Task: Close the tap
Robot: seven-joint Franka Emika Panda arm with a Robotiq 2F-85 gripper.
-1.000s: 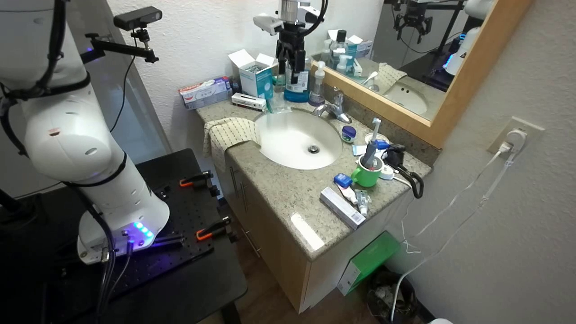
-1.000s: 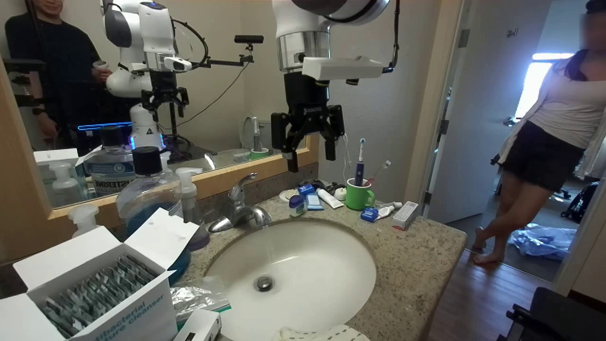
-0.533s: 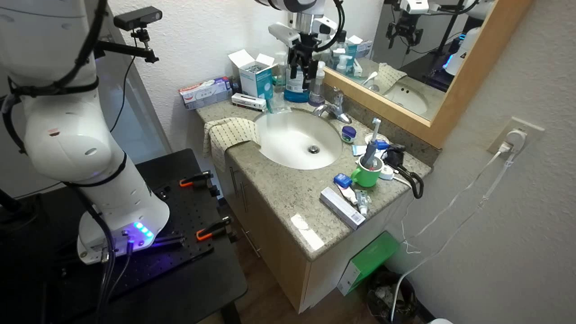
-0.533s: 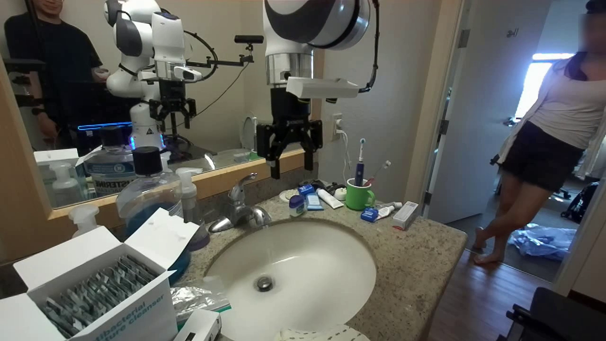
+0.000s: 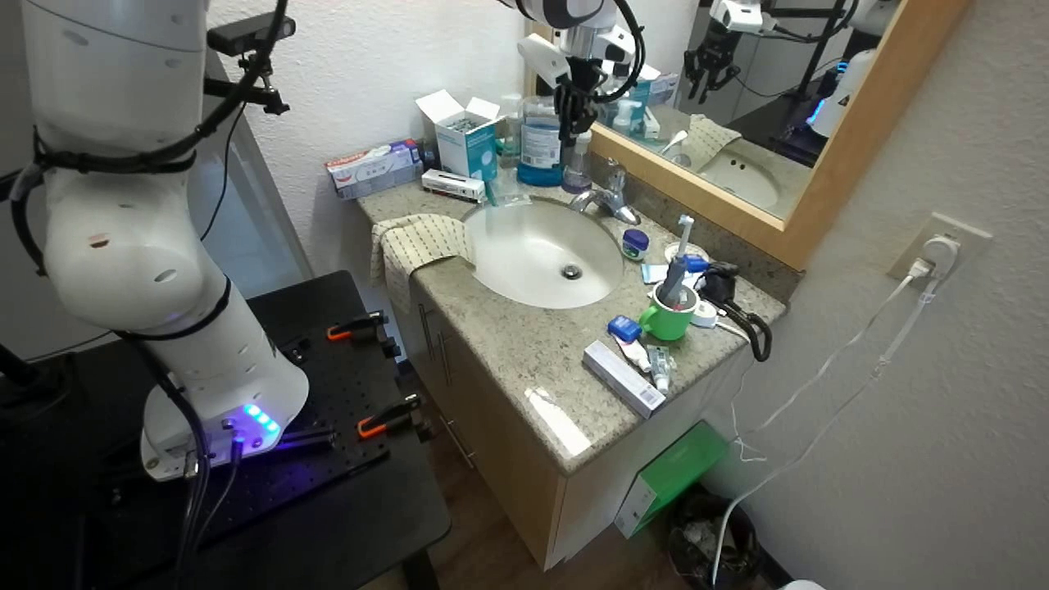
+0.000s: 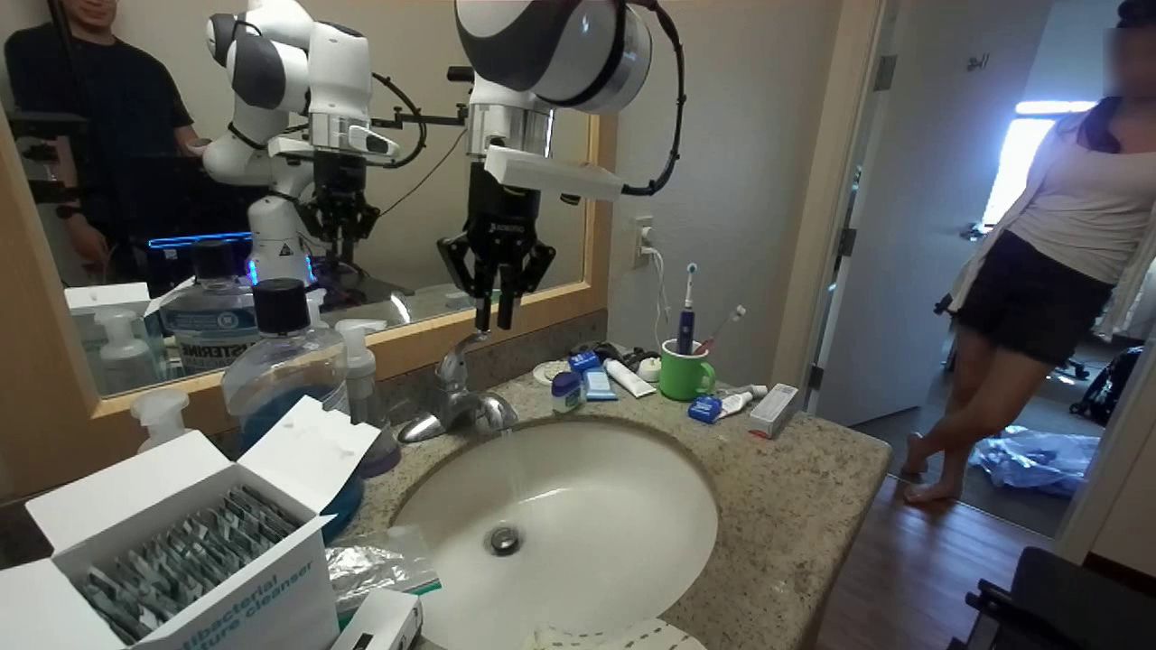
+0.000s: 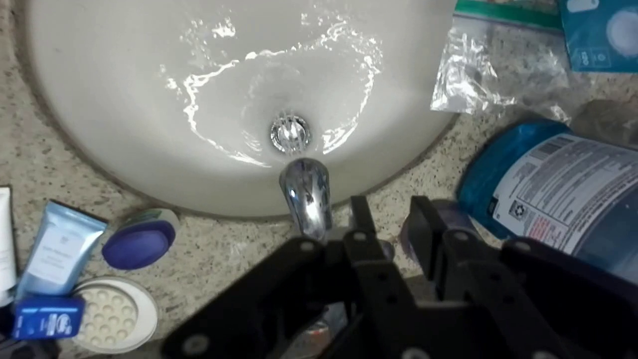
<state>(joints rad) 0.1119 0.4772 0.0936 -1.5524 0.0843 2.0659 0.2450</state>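
could skid off the tap [image 6: 459, 406], or shove its lever [image 6: 458, 357] the wrong way and leave water [image 7: 290, 124] running, if lowered askew. find the tap just below the gripper [image 6: 494, 320], slightly parted at the jaws and holding nothing, by the edge of the worktop [image 6: 786, 487] nearest the mirror [image 6: 406, 244]; unclear whether touching.

In an exterior view you're pretty near the gripper [image 6: 494, 318], tipped slightly down, facing past it to the wall [image 6: 704, 181] and door [image 6: 930, 235]. In an exterior view you're higher and well back from it, looking steeply down, arm base [image 5: 213, 393] closer than the gripper. Both catch the basin [image 6: 623, 506] and tap [image 6: 456, 403] below the gripper. Wrist view's super close (fingers [image 7: 363, 214] partly in the way), aimed down at the same stuff.
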